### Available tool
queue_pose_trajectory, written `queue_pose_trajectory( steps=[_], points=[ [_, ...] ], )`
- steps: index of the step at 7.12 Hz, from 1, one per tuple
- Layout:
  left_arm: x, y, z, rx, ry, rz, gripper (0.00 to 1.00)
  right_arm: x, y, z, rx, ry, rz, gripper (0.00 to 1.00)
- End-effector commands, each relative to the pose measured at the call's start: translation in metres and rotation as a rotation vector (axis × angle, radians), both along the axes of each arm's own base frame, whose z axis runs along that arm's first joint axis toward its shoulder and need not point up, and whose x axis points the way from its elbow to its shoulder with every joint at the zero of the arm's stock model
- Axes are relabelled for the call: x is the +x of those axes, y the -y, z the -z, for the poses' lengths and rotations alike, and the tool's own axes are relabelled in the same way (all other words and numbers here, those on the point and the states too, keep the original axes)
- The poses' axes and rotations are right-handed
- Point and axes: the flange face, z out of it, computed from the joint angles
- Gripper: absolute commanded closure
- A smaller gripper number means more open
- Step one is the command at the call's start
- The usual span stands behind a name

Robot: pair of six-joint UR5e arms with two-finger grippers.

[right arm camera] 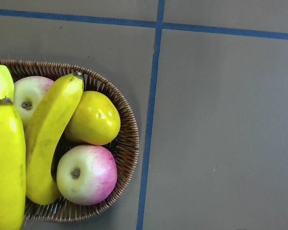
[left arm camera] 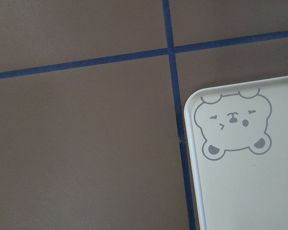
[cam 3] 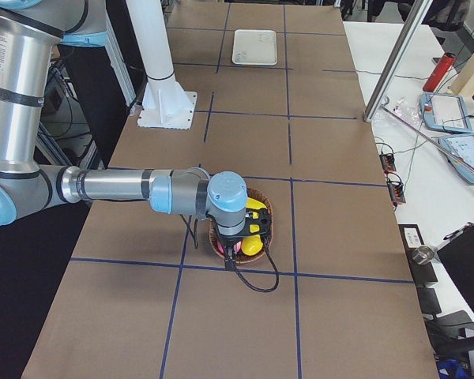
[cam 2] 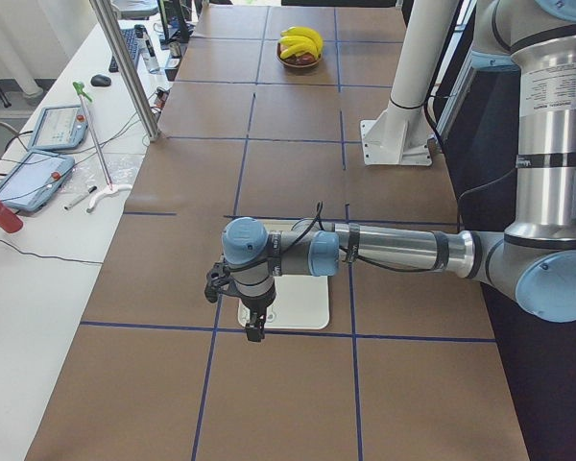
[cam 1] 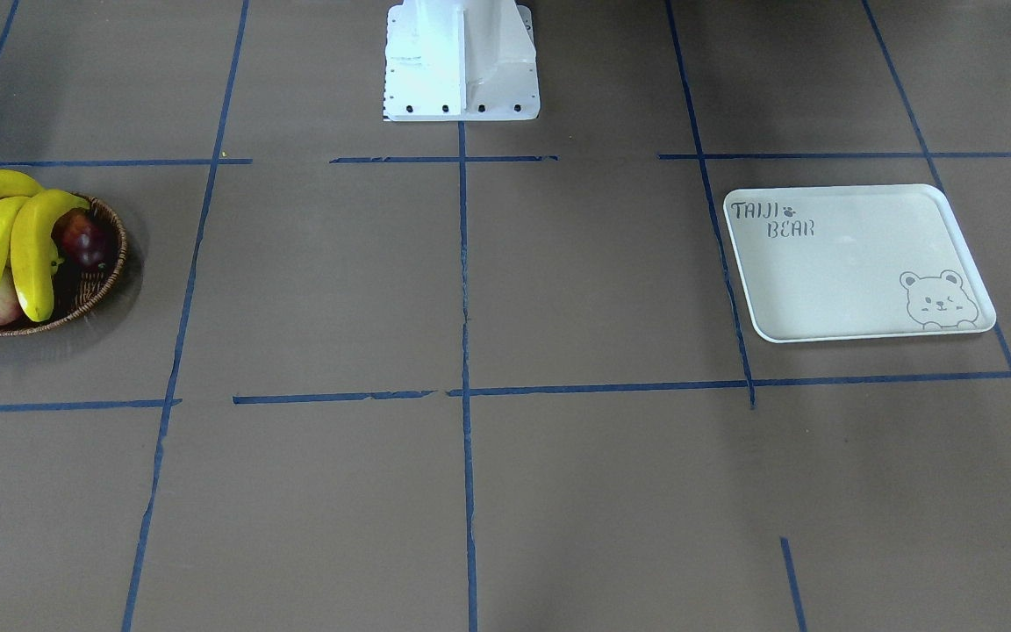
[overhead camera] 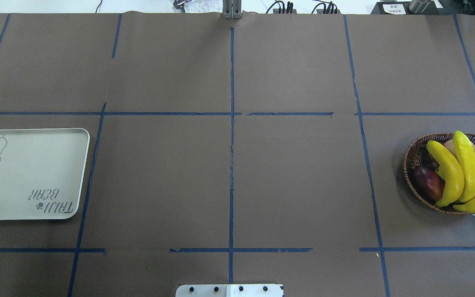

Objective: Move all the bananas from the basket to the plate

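Long bright-yellow bananas (overhead camera: 468, 165) lie piled in the round brown wicker basket (overhead camera: 412, 156) at the table's right end; they also show in the front view (cam 1: 32, 254) and the right wrist view (right arm camera: 48, 143). The off-white bear tray (overhead camera: 27, 173) lies bare at the left end, also in the left wrist view (left arm camera: 249, 191). My left gripper (cam 2: 253, 331) hangs above the tray's outer edge (cam 2: 312, 312). My right gripper (cam 3: 231, 251) hangs above the basket (cam 3: 267, 229). Each shows only in a side view, so I cannot tell if it is open or shut.
The basket also holds a dark red fruit (overhead camera: 427, 183), two pink-green apples (right arm camera: 86, 175) and a round yellow fruit (right arm camera: 93, 117). The white robot base (cam 1: 462, 61) stands at the table's middle rear. Blue tape lines cross the brown tabletop.
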Motion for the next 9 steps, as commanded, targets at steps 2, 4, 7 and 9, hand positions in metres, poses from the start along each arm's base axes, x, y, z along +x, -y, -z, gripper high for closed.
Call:
queue_pose_trajectory(
  steps=[2, 4, 7, 9],
  points=[
    [0.001, 0.0, 0.0, -0.003, 0.001, 0.0, 0.0, -0.001, 0.001, 0.002, -0.002, 0.015, -0.005, 0.0],
    [0.001, -0.001, -0.001, -0.004, 0.0, 0.0, 0.0, -0.01, 0.007, 0.02, 0.032, 0.095, -0.04, 0.0],
    [0.0, -0.001, -0.001, -0.004, -0.005, 0.001, 0.0, -0.06, 0.006, 0.044, 0.027, 0.16, -0.19, 0.0],
    [0.001, -0.001, -0.001, -0.004, -0.005, 0.0, 0.0, -0.115, -0.016, 0.059, 0.002, 0.254, -0.23, 0.0]
  ],
)
